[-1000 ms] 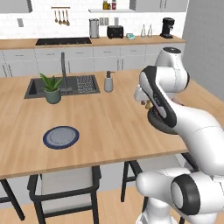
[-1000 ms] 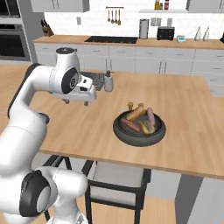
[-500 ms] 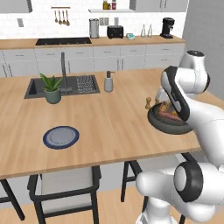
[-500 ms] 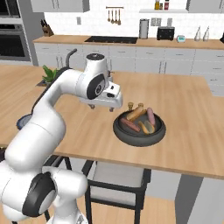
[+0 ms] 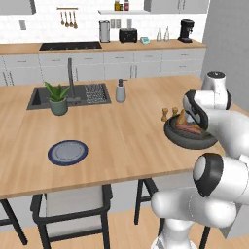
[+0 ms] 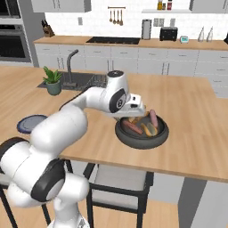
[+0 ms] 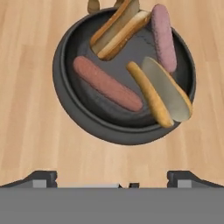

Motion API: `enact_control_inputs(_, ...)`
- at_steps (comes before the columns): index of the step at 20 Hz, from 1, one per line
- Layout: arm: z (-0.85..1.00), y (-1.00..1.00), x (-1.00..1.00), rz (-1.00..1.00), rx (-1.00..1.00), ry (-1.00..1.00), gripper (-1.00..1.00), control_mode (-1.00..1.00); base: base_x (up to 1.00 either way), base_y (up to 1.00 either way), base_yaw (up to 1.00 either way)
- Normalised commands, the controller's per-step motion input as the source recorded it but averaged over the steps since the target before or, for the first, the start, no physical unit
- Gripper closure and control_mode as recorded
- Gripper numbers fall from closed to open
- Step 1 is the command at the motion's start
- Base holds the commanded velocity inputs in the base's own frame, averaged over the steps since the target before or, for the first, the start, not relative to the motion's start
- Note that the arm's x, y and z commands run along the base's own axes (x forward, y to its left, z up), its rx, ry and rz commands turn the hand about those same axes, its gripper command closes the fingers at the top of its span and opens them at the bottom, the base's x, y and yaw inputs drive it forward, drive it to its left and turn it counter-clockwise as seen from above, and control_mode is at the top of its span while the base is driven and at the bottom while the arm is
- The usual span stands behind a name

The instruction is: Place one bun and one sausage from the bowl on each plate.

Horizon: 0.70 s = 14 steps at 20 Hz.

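**Hovering over the bowl, nothing grabbed yet – how I'd play the first pick**

Going near to far: the two-finger gripper (image 7: 112, 177) sits at the near edge of the hand view, its dark fingertips (image 7: 41, 177) spread as wide as they go, with nothing between them and nothing touching them. It hangs above the near rim of the wide, shallow, dark grey-black bowl (image 7: 70, 109), which rests on the light wooden island counter (image 7: 26, 131), toward its right end in the base views.

Inside the bowl: a reddish-brown sausage (image 7: 107, 83) lying diagonally on the left, a split tan bun (image 7: 164, 92) to its right, a second golden bun (image 7: 118, 30) at the far side, and a pinker sausage (image 7: 164, 37) far right. Just past the bowl's far rim there's a small brown object (image 7: 92, 6); can't tell what it is.

My take: go for the reddish-brown sausage first. It lies apart from the buns, so the jaws can straddle it across its short width. Turn the wrist so the fingers cross it, come straight down, and stay off the thick rim.

The small round plate with the dark blue rim and grey centre (image 5: 67, 152) waits well to the left on the counter, bare. Beyond it: a potted green plant (image 5: 58, 98) by the sink (image 5: 41, 97).
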Motion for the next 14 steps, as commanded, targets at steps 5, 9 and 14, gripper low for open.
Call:
enact_control_inputs(5, -0.6, -0.06, 0.68, 0.11, -0.22, 0.0, -1.0, -1.0, 0.0, 0.0, 0.0)
enact_control_inputs(9, -0.41, -0.07, 0.4, 0.13, -0.16, 0.0, -1.0, -1.0, 0.0, 0.0, 0.0)
enact_control_inputs(14, -0.22, -0.11, 0.1, 0.17, -0.01, 0.0, -1.0, -1.0, 0.0, 0.0, 0.0)
